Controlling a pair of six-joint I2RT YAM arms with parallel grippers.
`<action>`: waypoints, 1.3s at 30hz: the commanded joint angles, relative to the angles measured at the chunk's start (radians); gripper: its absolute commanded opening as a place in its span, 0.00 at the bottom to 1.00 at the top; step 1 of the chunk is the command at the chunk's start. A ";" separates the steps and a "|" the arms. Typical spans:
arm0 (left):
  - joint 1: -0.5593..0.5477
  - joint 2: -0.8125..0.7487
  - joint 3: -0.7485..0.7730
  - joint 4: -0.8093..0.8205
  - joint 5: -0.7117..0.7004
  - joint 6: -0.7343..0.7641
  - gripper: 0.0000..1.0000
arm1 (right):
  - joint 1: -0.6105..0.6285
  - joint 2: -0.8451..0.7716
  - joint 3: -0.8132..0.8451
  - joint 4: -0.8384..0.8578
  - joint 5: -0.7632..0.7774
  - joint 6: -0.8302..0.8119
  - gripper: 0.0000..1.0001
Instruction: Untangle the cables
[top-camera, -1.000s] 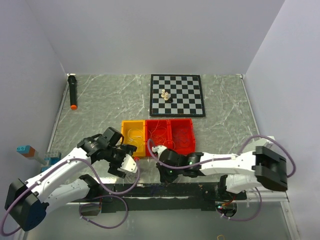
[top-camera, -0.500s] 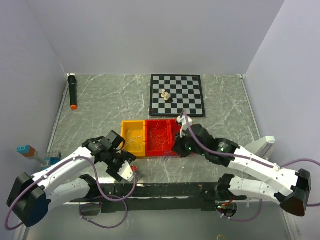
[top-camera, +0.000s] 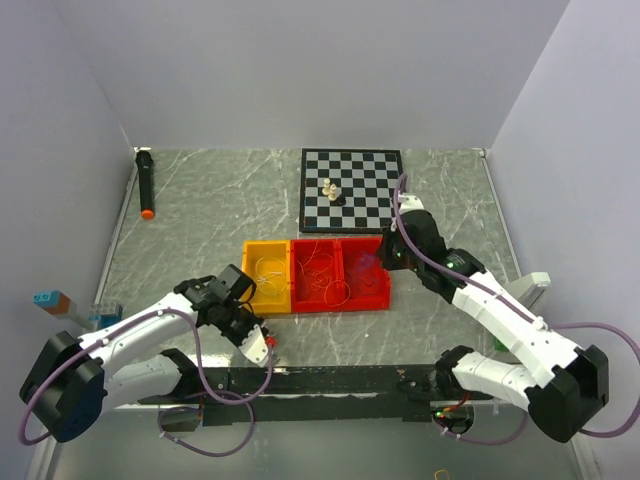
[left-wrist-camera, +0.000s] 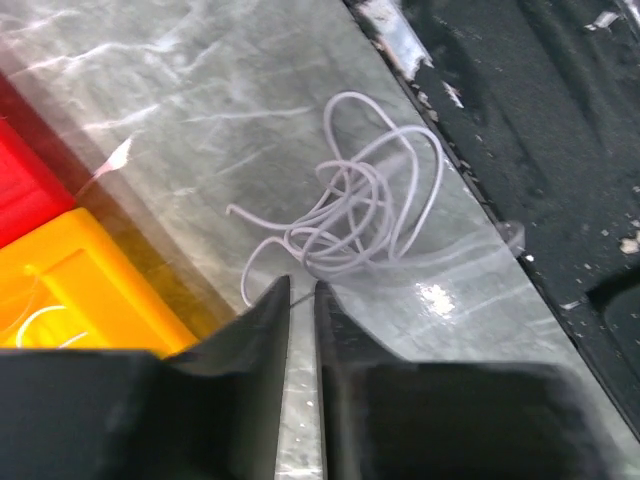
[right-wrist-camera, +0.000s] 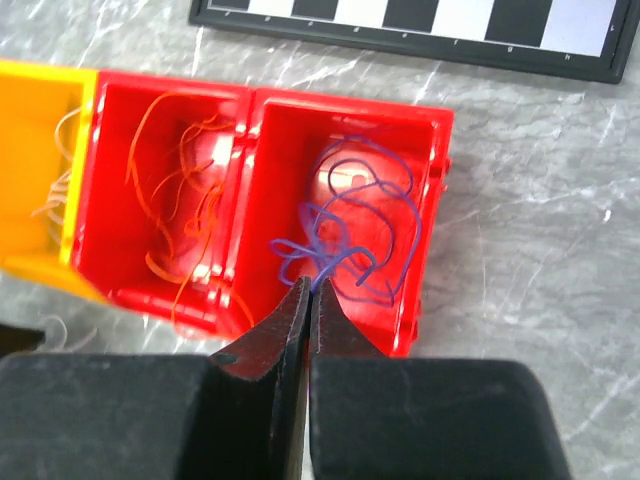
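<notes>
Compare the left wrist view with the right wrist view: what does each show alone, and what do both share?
Left wrist only: a pale cable tangle on the table, beside the black rail. Right wrist only: a purple cable in the end red bin, orange cable in the middle red bin, the chessboard edge. Both: the yellow bin, the middle red bin, the table.

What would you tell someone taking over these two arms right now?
Left gripper: fingers a slit apart, just short of the white tangle on the table.
Right gripper: shut, apparently pinching the blue cable in the right red bin.
Done: orange cable in the middle red bin, pale strands in the yellow bin.
Left: release blue, sort white.
</notes>
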 joint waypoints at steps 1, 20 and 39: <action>-0.006 -0.005 0.019 0.031 0.048 0.002 0.06 | -0.026 0.048 -0.036 0.119 -0.035 0.030 0.00; -0.025 -0.071 0.351 -0.327 0.129 -0.172 0.53 | -0.027 0.171 -0.107 0.228 -0.108 0.084 0.00; -0.152 0.044 0.142 -0.116 0.091 -0.145 0.56 | -0.017 0.276 -0.079 0.258 -0.029 0.133 0.48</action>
